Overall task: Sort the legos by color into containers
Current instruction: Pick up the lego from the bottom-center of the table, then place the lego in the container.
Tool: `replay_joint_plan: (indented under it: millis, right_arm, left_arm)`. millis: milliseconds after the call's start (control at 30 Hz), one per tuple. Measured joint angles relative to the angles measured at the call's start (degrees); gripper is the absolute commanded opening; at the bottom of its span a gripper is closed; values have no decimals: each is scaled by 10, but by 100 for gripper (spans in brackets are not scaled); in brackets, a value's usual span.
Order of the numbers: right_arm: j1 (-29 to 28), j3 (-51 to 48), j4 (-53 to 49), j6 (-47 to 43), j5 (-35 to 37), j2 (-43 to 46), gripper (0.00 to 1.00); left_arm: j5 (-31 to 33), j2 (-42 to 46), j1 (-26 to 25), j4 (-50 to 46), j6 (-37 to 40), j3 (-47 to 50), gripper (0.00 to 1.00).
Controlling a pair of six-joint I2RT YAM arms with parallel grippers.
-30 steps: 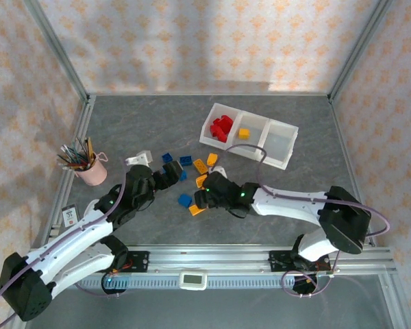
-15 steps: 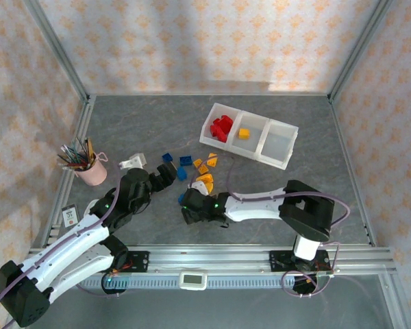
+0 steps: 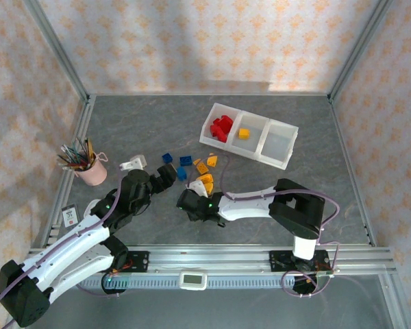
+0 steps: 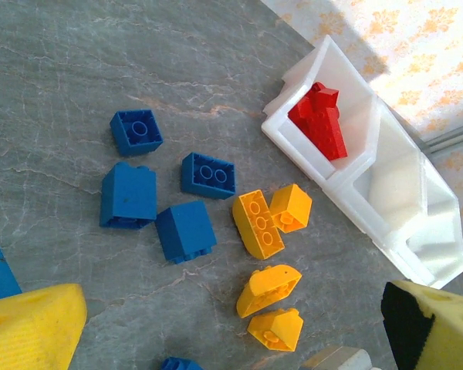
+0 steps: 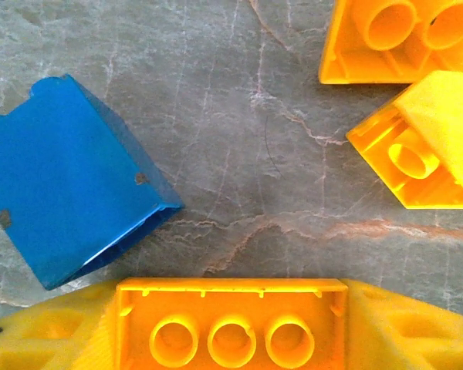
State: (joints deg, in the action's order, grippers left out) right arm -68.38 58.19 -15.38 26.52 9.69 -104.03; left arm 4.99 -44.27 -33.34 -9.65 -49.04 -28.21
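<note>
The grey marbled table (image 3: 316, 177) carries everything, and my two arms reach in from its near edge toward the middle. The white tray (image 3: 279, 142) lies slantwise toward the far edge, right of the middle, with its three compartments in a row. The pink cup (image 3: 90, 171) of pens stands near the left edge.

A heap of red bricks (image 3: 221, 127) lies in the tray's left compartment. A single yellow-orange brick (image 3: 244, 133) lies in the middle one.

My right gripper (image 3: 186, 201) is low over the middle of the table, a little toward the near edge. It is closing on a long yellow-orange brick (image 5: 231, 327). My right wrist camera shows that brick underside up, three round sockets in a row, with a yellow pad (image 5: 38, 339) at each end. Near it on the table lie a blue brick (image 5: 69, 200) and two other yellow-orange bricks (image 5: 420, 146).

My left gripper (image 3: 167, 176) hovers just left of the loose pile with its jaws spread wide, holding nothing. Below it, my left wrist camera shows four blue bricks (image 4: 184, 230) clustered together. Just to their right are four yellow-orange pieces (image 4: 258, 223), lying short of the tray, none touching it.
</note>
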Motion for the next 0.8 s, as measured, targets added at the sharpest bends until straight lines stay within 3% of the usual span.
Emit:
replay_joint_plan:
  millis: [267,433,600,800]
  right_arm:
    - [3,0,-20,5,-1,20,54]
    - [44,-6,-42,10,-2,86,55]
    - [137,-15,-53,5,6,164,56]
    - [275,-13,-44,-22,9,187,56]
  left_arm:
    - [-11,-6,1,5,-2,0,99]
    - [-35,-41,1,27,-6,-7,99]
    - [-54,-112,1,38,5,-58,99]
    - [-81,-177,1,91,11,-80,99]
